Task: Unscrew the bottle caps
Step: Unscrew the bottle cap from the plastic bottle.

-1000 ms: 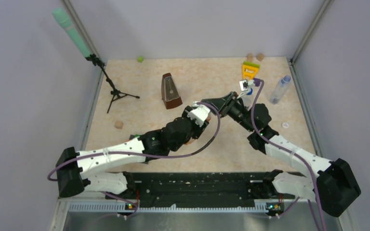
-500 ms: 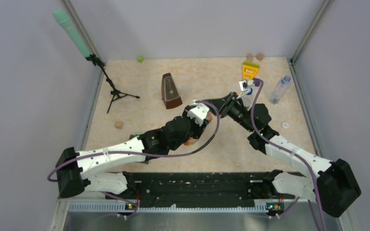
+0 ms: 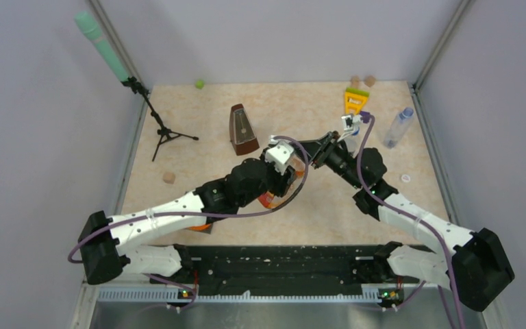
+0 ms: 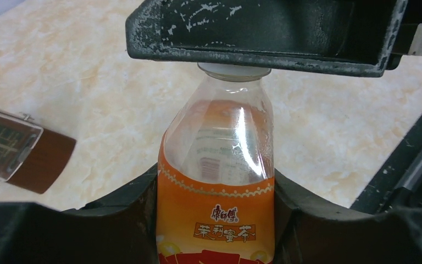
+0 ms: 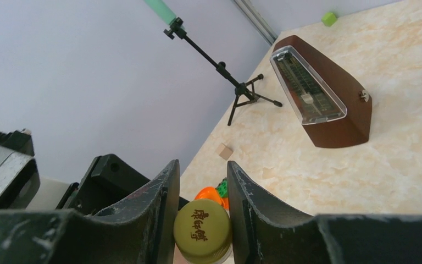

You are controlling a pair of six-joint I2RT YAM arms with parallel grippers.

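Bottle (image 4: pixel 220 137) squat, orange-tinted, gripped by left claw (image 4: pixel 215 217); right claw (image 5: pixel 202 184) pinching round yellow cap (image 5: pixel 202 230).

Metronome (image 3: pixel 244 129) centre, microphone stand (image 3: pixel 152 113) left, clear bottle (image 3: pixel 398 127) far right

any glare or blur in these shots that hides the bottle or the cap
Left wrist: a white glare streak runs down the clear shoulder of the orange bottle, label legible. Right wrist: yellow cap sharp, print readable, horizon tilted. Top external: even light, soft shadows, bottle mostly hidden under the arms.
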